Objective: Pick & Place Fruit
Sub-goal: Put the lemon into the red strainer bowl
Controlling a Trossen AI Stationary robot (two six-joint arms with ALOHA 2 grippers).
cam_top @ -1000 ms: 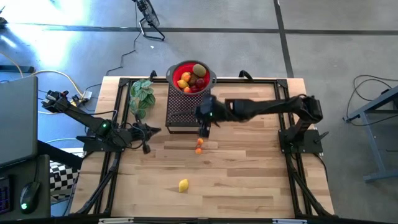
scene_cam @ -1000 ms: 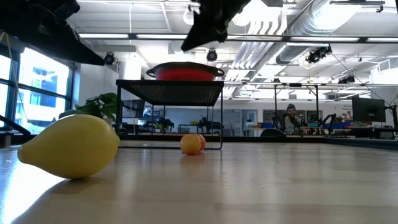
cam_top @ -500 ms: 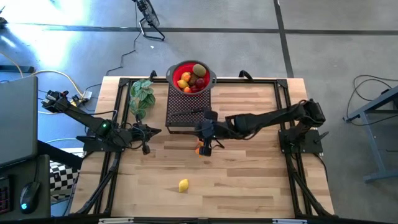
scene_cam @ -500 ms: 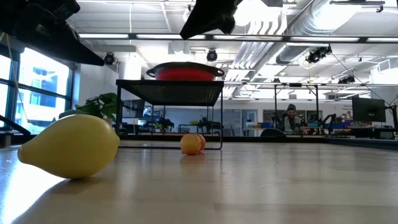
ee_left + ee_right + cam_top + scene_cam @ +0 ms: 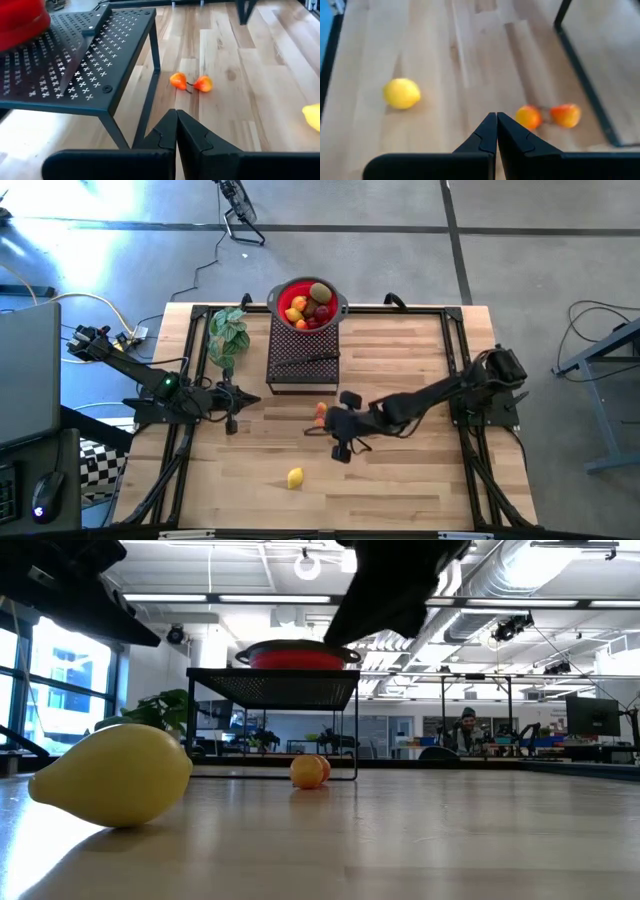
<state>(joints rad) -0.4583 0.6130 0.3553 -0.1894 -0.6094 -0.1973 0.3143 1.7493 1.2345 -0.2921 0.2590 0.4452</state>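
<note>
Your right gripper (image 5: 340, 442) hangs over the middle of the table (image 5: 420, 480), its jaws pressed fully together with nothing between them. In its wrist view the closed fingers (image 5: 496, 131) point toward two small orange fruits (image 5: 547, 116) joined by a thin stem, with a lemon (image 5: 401, 93) farther off on the bare wood.

From above, you see the orange pair (image 5: 319, 413) just beside the gripper, on the side toward the rack (image 5: 300, 365), and not touching it. The lemon (image 5: 295, 477) lies alone near the front edge, well apart from both arms.

Your left gripper (image 5: 232, 402) waits at the left side of the table, near the rack's corner, jaws also shut and empty. Its wrist view looks past the closed fingers (image 5: 176, 131) at the rack's leg and the orange pair (image 5: 191, 82) beyond it.

The rest of the fruit sits in the red bowl (image 5: 283, 295) at the back edge: a brown kiwi (image 5: 319, 291), with red and yellow pieces around it. A leafy plant (image 5: 228, 332) stands left of the rack.

In the low view, the lemon (image 5: 112, 776) fills the near left.
</note>
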